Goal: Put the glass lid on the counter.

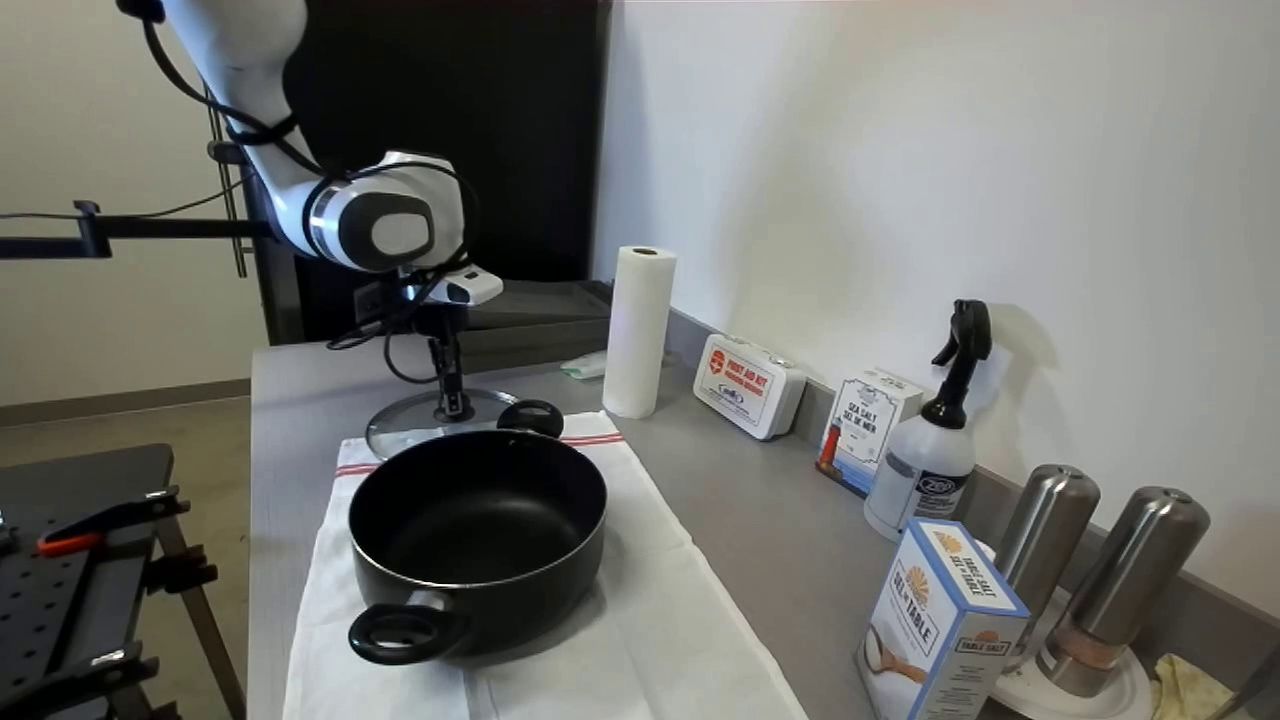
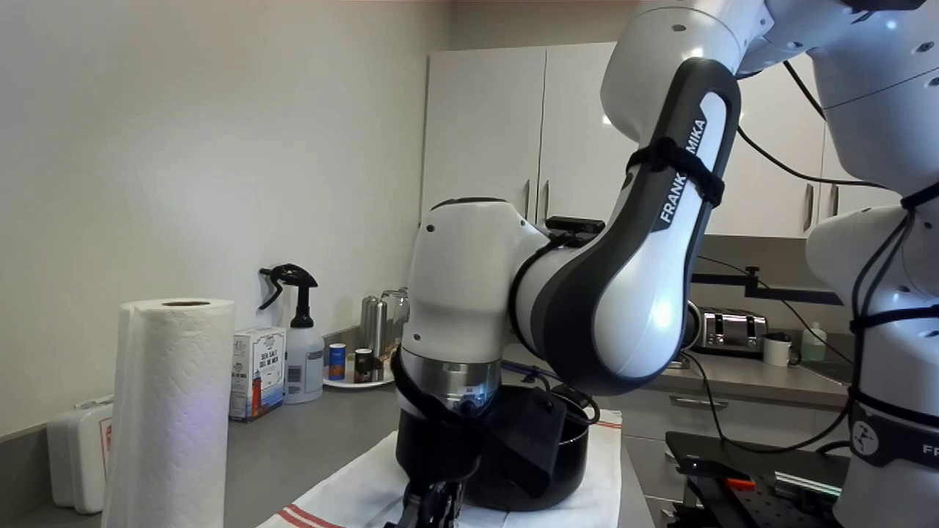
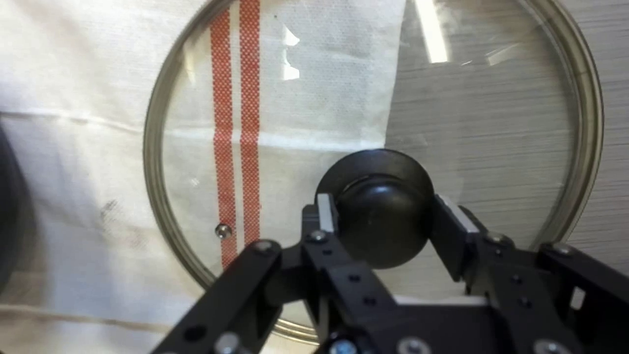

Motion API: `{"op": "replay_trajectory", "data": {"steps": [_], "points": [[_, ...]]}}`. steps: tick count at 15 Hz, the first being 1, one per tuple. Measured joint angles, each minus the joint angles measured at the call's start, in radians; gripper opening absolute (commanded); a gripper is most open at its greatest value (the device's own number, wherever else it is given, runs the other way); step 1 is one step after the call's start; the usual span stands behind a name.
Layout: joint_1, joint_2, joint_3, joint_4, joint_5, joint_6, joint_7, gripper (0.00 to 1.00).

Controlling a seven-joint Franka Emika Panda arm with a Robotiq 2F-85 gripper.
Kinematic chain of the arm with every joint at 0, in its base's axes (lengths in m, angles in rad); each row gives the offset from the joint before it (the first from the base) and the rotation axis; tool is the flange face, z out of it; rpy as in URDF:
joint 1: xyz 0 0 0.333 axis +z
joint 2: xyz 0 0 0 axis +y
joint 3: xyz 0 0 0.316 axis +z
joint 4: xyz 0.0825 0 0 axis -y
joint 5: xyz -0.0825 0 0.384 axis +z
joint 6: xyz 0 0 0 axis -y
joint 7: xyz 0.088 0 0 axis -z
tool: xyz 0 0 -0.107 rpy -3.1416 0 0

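The glass lid [image 3: 319,108] lies below the wrist camera, with its metal rim and black knob partly in view. It is over the red-striped edge of the cloth and partly over the grey counter [image 3: 614,147]. My gripper [image 3: 383,211] has its two fingers against opposite sides of the knob. In an exterior view the lid [image 1: 395,418] is behind the black pot [image 1: 480,600], with my gripper [image 1: 455,408] pointing straight down on its knob. I cannot tell whether the lid rests on the surface or is slightly raised. In an exterior view the arm hides the lid.
The pot stands open on a white cloth [image 1: 680,620]. A paper towel roll [image 1: 638,335] stands near the lid. Along the wall are a first aid kit [image 1: 748,388], salt boxes [image 1: 870,425], a spray bottle [image 1: 920,465] and steel mills [image 1: 1125,580].
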Motion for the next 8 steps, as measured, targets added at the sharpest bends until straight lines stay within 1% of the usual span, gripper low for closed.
{"op": "replay_trajectory", "data": {"steps": [1, 2, 4, 5, 6, 8], "points": [[0.006, 0.0, -0.005, 0.0, -0.004, 0.0, 0.0, 0.75], [0.01, 0.0, -0.008, 0.0, -0.007, 0.0, 0.0, 0.76], [0.018, 0.005, -0.015, 0.0, -0.016, 0.0, 0.001, 0.88], [0.021, 0.011, -0.017, 0.0, -0.019, 0.0, 0.001, 0.96], [0.024, 0.017, -0.019, 0.0, -0.021, 0.001, 0.001, 0.99], [0.033, 0.023, -0.026, 0.0, -0.024, 0.001, 0.001, 1.0]]}}
